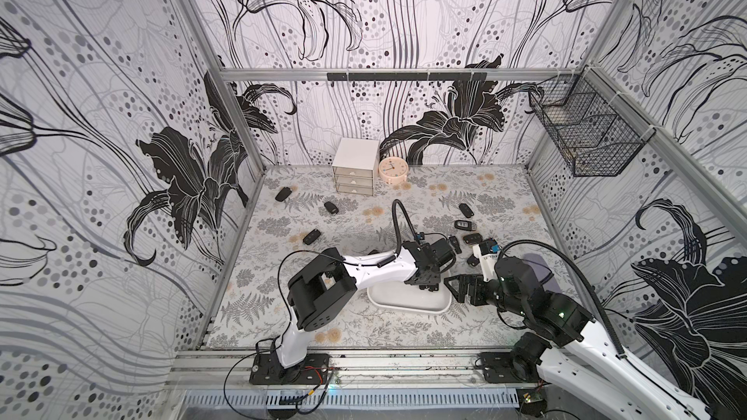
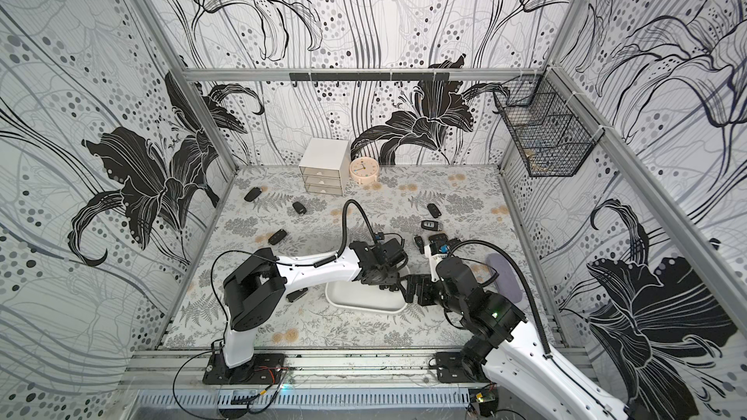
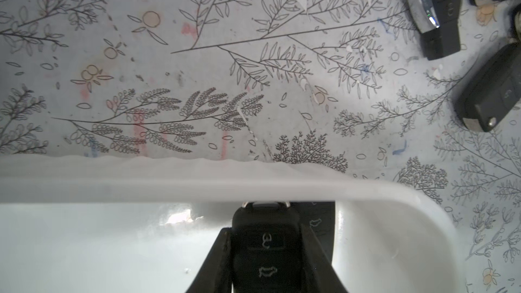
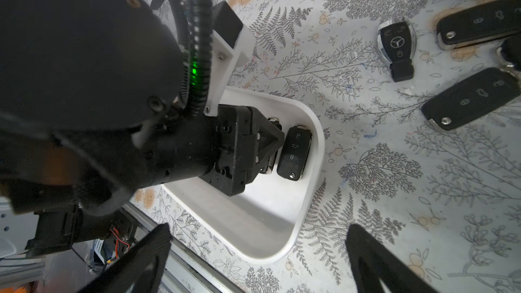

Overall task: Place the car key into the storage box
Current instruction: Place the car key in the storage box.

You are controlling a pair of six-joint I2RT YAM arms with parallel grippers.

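Currently, the left fingers (image 3: 217, 263) are clamped on one key (image 3: 265, 246), held inside the one box (image 4: 262, 215) beside a second key (image 4: 294, 150) lying there. The right fingers (image 4: 141, 257) stand apart, empty. At least eight loose keys (image 1: 331, 207) dot the worktop (image 1: 404, 333).

Left tool (image 3: 264, 225) points downward, jaws clamped on the car key (image 3: 265, 260); right tool (image 4: 259, 228) close beside it, jaws spread wide.

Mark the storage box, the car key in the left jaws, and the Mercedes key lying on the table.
storage box (image 4: 248, 215): right wrist view, bare floor of the tray.
held car key (image 3: 265, 238): left wrist view, its button face.
Mercedes key (image 4: 396, 43): right wrist view, the star badge.
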